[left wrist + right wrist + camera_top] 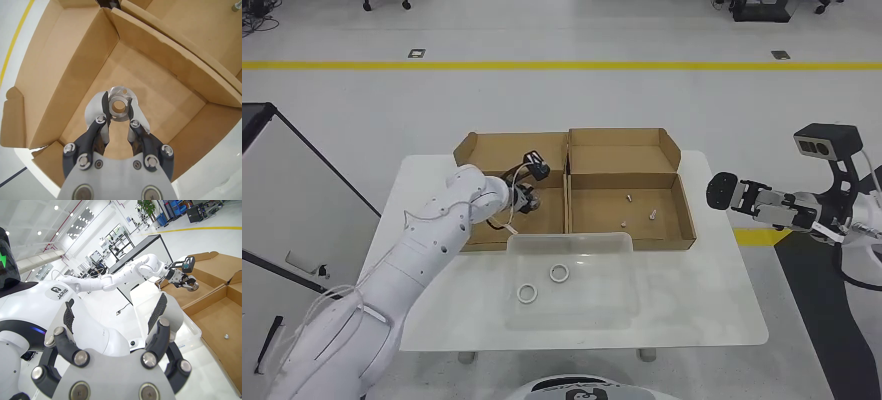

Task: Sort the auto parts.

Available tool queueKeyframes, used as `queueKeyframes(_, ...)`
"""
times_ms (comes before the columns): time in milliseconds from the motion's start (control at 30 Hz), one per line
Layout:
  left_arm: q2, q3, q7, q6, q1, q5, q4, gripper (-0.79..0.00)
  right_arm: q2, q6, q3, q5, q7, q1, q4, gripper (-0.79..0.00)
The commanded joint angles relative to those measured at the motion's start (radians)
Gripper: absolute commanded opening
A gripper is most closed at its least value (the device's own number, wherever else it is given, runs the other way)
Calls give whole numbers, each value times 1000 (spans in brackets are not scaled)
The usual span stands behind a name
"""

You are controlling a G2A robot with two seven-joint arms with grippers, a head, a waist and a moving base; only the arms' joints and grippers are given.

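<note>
A flanged metal bushing (116, 90) is clamped in the left end effector (118, 111) and held above the floor of the left cardboard box (547, 215), at the worktop's (712, 300) 11 o'clock. The right end effector (117, 299) is held wide open and empty beyond the 3 o'clock edge. Two rings (560, 272) are seen in the clear tray (572, 237) at 6 o'clock.

Left box (490, 150) and right box (622, 160): plain tan cardboard, no print I can make out. Flanged part (118, 106): bright silver metal. My left tool (118, 103): black fingers, silver-grey plate. My right tool (117, 299): same colours, with ribbed black grip faces. Tray (620, 300): clear, whitish. Rings (560, 272): white. Bolts (650, 213): silver. Surface (722, 300): white. Floor line (562, 65): yellow.
</note>
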Motion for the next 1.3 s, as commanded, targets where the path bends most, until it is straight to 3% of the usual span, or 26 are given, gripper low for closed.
queueKeyframes(0, -8, 12, 6, -2, -9, 0, 24, -785, 0, 0, 0, 0, 0, 0, 0, 0)
queueKeyframes(367, -39, 54, 8, -16, -42, 12, 104, -785, 0, 0, 0, 0, 0, 0, 0, 0)
queueKeyframes(467, -45, 58, 4, -21, -46, 8, 116, -610, 0, 0, 0, 0, 0, 0, 0, 0)
queueKeyframes(733, -54, 59, 19, -33, -47, 6, 141, -489, 0, 0, 0, 0, 0, 0, 0, 0)
queueKeyframes(767, -54, 58, 20, -34, -47, 6, 142, -437, 0, 0, 0, 0, 0, 0, 0, 0)
queueKeyframes(800, -55, 57, 20, -35, -47, 5, 142, -219, 0, 0, 0, 0, 0, 0, 0, 0)
queueKeyframes(833, -56, 56, 22, -36, -47, 5, 141, -117, 0, 0, 0, 0, 0, 0, 0, 0)
queueKeyframes(900, -56, 52, 25, -36, -45, 4, 138, 0, 0, 0, 0, 0, 0, 0, 0, 0)
queueKeyframes(1100, -46, 15, 23, -30, -50, 5, 107, 0, 0, 0, 0, 0, 0, 0, 0, 0)
queueKeyframes(1267, -20, -57, -17, -37, -48, -1, 20, 0, 0, 0, 0, 0, 0, 0, 0, 0)
